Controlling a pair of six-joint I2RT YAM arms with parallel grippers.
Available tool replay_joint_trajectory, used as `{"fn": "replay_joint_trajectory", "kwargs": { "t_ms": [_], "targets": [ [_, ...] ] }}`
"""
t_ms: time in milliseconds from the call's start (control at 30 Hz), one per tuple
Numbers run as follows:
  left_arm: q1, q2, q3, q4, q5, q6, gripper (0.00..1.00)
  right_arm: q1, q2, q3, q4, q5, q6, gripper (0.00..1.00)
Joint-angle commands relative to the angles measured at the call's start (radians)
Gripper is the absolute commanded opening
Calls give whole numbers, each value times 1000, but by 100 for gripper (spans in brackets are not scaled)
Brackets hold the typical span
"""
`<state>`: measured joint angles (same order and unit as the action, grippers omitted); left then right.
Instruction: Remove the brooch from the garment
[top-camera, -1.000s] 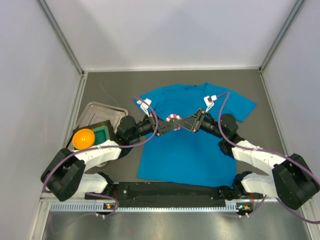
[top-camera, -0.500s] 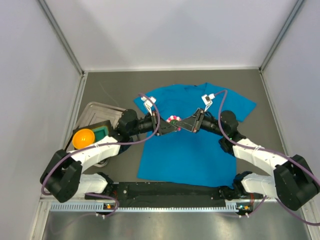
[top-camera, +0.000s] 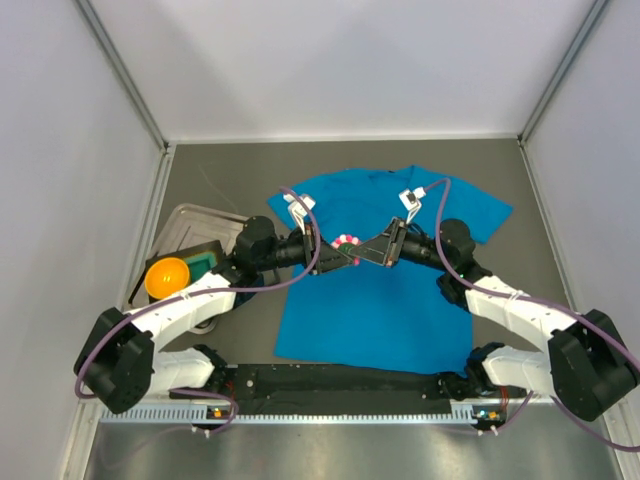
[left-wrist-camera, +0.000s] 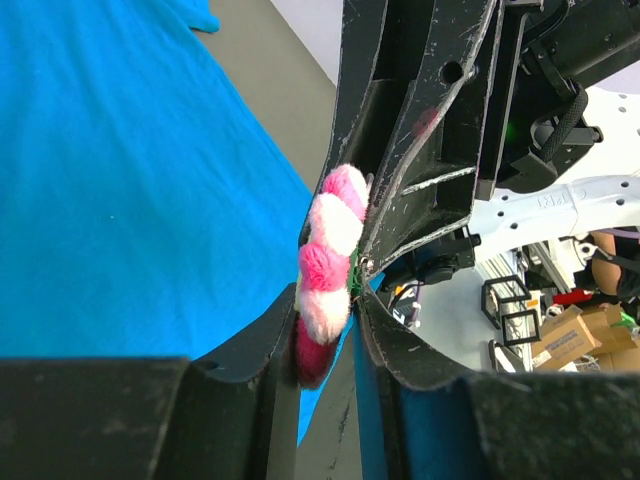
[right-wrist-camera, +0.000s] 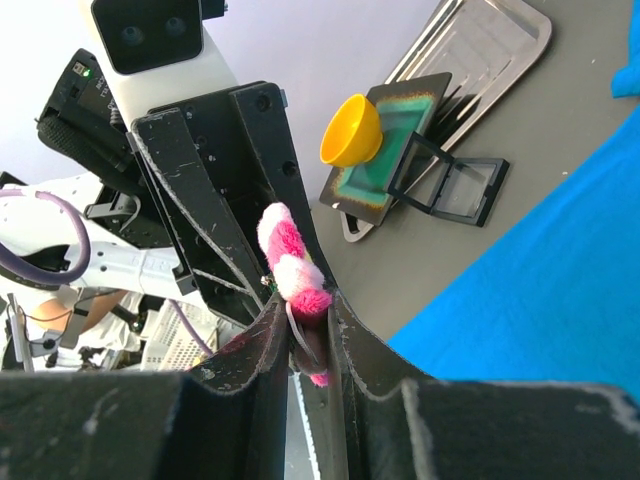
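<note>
Above the middle of the garment, holds the brooch up off the blue cloth. Pinches it with the left gripper, nearly closed, snug on the fluffy pink and white petals. Pinches it too with the right gripper, also nearly closed, coming in from the other side. Meets tip to tip there, with the little flower squeezed in between.

Leaves the garment spread out on the table below, looking flat from the top view. Holds the brooch free of the cloth, not hooked in it. Shows a large stretch of blue beside the fingers in the left wrist view, just the cloth far below.

Seems more than halfway done: flower found and gripped from both sides. Probably left to do: set it down away from the cloth.
</note>
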<state>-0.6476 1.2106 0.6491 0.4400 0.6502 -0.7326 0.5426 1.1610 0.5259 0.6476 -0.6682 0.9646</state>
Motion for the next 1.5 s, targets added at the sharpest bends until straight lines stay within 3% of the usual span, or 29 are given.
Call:
{"fn": "replay_joint_trajectory", "kwargs": {
  "t_ms": [0, 467, 933, 1467],
  "targets": [
    [-24, -13, 24, 26, 14, 32, 5, 26, -17, 54, 35, -30, 29, 0],
    [-24, -5, 21, 43, 17, 1, 9, 26, -12, 51, 60, -30, 52, 0],
    [-24, -22, 6, 48, 0, -24, 19, 28, -9, 49, 66, -28, 57, 0],
    [-24, -42, -5, 36, -8, -11, 39, 23, -1, 46, 83, -25, 74, 0]
  ]
}}
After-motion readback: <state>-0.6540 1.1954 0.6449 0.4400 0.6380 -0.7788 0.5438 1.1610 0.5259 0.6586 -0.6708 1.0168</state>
